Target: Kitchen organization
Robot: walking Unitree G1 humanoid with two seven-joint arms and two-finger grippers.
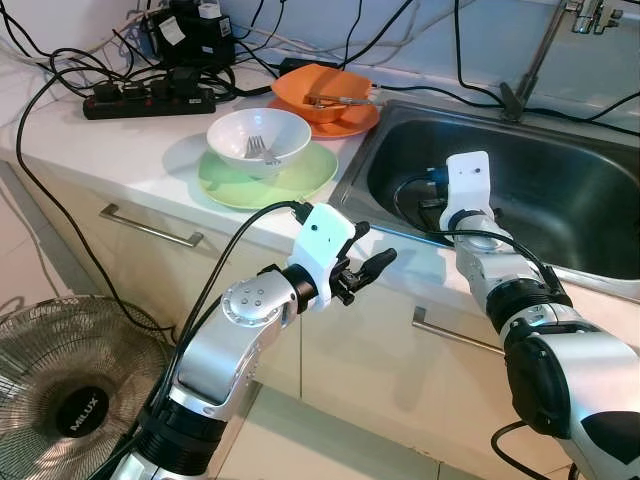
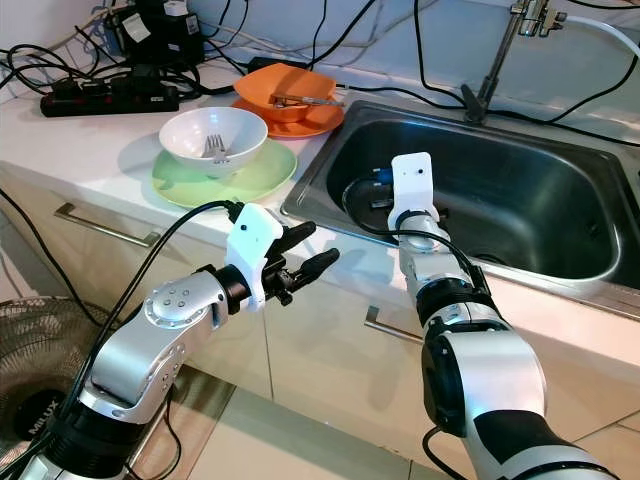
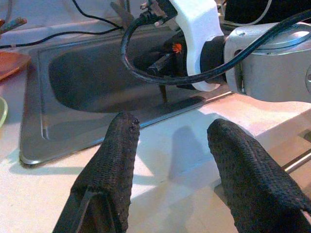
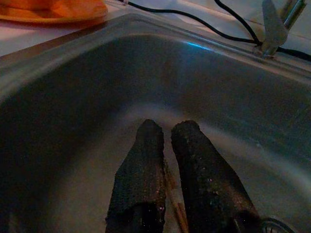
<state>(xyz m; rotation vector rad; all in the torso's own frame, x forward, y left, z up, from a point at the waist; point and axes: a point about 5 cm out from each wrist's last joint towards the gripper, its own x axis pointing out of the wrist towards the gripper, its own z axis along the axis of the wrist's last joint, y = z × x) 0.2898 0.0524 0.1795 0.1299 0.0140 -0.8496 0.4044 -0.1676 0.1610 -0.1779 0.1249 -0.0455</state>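
Note:
My right gripper (image 4: 166, 127) reaches down inside the steel sink (image 1: 560, 200), its fingers shut on a thin brown stick (image 4: 174, 208) that points down toward the basin floor. In the left wrist view the same stick (image 3: 164, 93) hangs below that gripper. My left gripper (image 1: 375, 247) hovers open and holds nothing, just in front of the counter edge near the sink's left corner. On the counter, a white bowl (image 1: 258, 140) with a fork (image 1: 256, 148) in it sits on a green plate (image 1: 300, 182). Behind it an orange bowl (image 1: 322, 92) holding a utensil rests on an orange plate (image 1: 350, 122).
A tap (image 1: 545, 50) stands behind the sink. A black power strip (image 1: 150, 97) and many cables lie at the back left of the counter. Below are cabinet drawers with metal handles (image 1: 150, 227). A floor fan (image 1: 70, 390) stands at lower left.

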